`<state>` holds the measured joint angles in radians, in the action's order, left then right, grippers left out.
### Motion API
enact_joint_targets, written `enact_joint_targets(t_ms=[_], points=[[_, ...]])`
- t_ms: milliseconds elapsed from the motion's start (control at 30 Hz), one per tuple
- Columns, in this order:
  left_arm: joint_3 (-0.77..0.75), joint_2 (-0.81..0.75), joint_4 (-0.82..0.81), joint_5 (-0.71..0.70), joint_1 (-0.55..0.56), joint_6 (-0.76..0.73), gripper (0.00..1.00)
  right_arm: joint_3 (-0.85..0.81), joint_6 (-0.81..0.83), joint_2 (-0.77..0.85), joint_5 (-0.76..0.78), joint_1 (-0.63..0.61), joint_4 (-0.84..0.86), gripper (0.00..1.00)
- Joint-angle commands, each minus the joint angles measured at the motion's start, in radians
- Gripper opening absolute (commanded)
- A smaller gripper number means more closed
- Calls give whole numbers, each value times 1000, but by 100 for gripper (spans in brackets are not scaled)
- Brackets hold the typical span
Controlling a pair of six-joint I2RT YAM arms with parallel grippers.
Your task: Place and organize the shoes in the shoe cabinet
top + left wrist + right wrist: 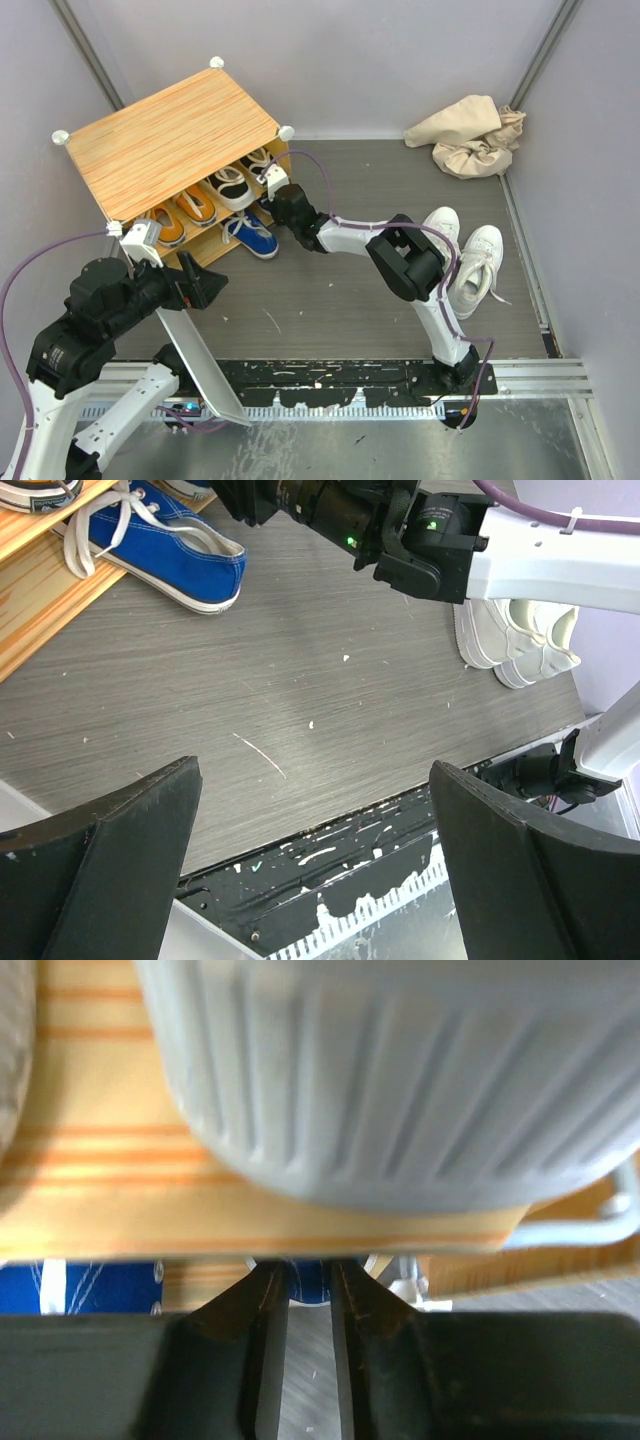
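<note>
Left claw (315,770) agape, right claw (300,1272) pinched.

The cabinet (175,140) is sitting at the back left of the table (330,300). It's got a striped orange-tan wood-grain top and white round knobs (286,132) at the corners, and its front is standing open. The orange pair (197,205) is lying side by side on the upper shelf (205,243), toward the left. The black pair (232,187) with white soles and laces is sitting just right of them on the same level. A blue shoe (250,236) with white laces is lying underneath, poking out the front onto the table. The white pair (480,258) is lying close together on the table, well off to the right of the cabinet.
</note>
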<state>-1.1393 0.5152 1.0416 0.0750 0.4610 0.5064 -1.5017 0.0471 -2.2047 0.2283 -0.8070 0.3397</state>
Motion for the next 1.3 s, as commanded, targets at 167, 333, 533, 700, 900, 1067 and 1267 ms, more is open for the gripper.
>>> enact_joint_targets(t_ms=[167,333,533,700,900,1067,1267], points=[[-1,3,-8,-9,0,-25,98,-104,31,-17,201,16,235,45],[5,6,-13,-6,-1,-23,98,-53,40,9,171,16,230,57],[12,0,-17,0,-1,-14,98,102,-13,109,75,14,269,66],[14,-7,-17,-3,-1,-14,98,244,-54,263,3,13,252,72],[10,-8,-14,-6,-1,-16,98,351,-57,387,-122,12,160,72],[14,-13,-13,-8,-1,-9,98,406,-38,419,-263,2,114,72],[23,-21,-11,-11,-1,-1,98,391,-46,391,-355,-26,103,72]])
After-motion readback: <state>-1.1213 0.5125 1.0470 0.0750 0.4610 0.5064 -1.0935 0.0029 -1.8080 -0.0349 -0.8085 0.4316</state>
